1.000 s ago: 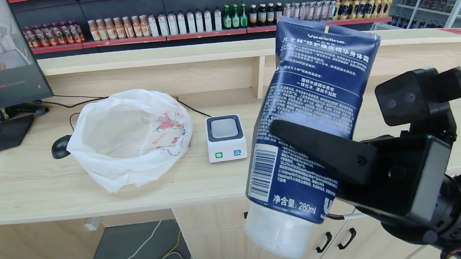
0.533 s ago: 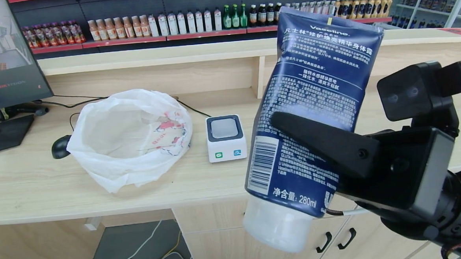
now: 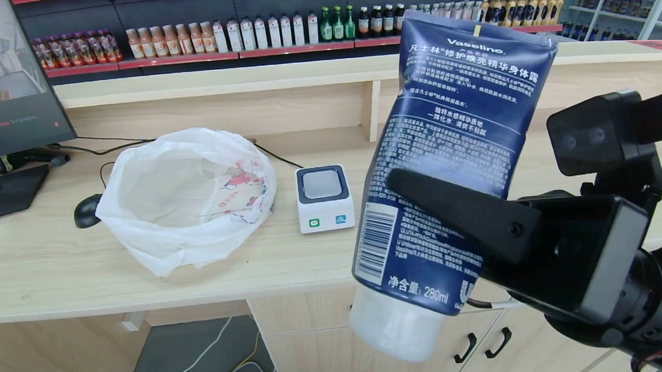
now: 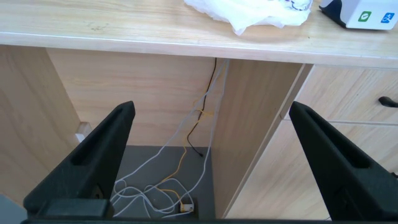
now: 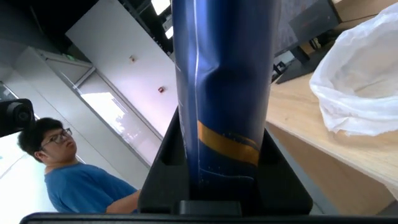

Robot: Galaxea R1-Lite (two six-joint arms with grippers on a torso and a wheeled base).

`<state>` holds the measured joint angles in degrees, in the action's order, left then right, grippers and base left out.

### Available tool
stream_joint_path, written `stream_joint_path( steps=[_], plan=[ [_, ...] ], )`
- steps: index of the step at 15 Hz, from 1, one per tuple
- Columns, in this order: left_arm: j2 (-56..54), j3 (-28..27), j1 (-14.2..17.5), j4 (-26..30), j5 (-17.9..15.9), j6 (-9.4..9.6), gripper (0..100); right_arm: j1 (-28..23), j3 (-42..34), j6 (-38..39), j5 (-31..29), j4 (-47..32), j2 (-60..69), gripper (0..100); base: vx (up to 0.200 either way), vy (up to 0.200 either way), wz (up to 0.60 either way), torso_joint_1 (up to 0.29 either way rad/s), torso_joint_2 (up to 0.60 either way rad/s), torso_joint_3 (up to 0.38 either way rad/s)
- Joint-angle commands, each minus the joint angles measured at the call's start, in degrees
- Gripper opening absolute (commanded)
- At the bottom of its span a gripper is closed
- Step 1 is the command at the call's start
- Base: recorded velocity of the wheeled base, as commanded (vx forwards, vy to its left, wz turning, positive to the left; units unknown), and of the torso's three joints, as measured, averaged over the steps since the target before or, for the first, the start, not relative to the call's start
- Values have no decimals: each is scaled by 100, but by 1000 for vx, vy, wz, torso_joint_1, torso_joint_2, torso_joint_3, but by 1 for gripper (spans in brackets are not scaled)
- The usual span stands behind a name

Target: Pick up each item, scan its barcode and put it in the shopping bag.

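Right gripper [image 3: 416,190]: jaws clamped on lotion tube [image 3: 457,117], across the lower-middle body, one finger over the printed back. Held up in the air, cap [image 3: 395,324] downward, crimped end up, slightly tilted. Right of the scanner [image 3: 324,197] and nearer the head camera, not over its window.

Barcode [image 3: 375,241]: low on the tube's left edge, clear of the finger, turned toward the head camera rather than the scanner.

Left gripper [image 4: 208,124]: jaws wide, nothing between them. Parked low, about level with the edge of the surface [image 3: 40,263], before the cabinet front.

Shopping bag [image 3: 158,246]: white, mouth open, slumped on the surface just left of the scanner.

Handling, by judgement:
- Soft plastic wall, likely to dent under squeeze; a slight crease visible in the right wrist view.
- Glossy, so probably slippery.
- Moderate weight, likely biased toward the cap end if full.
- Not fragile.

Best hold: across the flat faces at mid-body, clear of the barcode, as now. With a hard squeeze, risk of forcing product toward the cap; with a light one, risk of sliding. Needs turning to bring the barcode to the scanner window.
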<state>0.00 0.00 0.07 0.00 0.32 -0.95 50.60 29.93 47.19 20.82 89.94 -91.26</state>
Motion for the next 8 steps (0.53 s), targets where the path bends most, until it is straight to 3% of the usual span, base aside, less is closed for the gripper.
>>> stream_joint_path(
  steps=[1,4,8],
  plan=[
    [0,0,1,0,3,-2,100,2,-66,-351,1,6,-76,0,0,0,0,0,0,0],
    [0,0,1,0,3,-2,100,-24,-198,-1054,-105,6,-208,0,0,0,0,0,0,0],
    [0,0,1,0,3,-2,100,-86,-303,-2522,-1001,6,-525,0,0,0,0,0,0,0]
  ],
)
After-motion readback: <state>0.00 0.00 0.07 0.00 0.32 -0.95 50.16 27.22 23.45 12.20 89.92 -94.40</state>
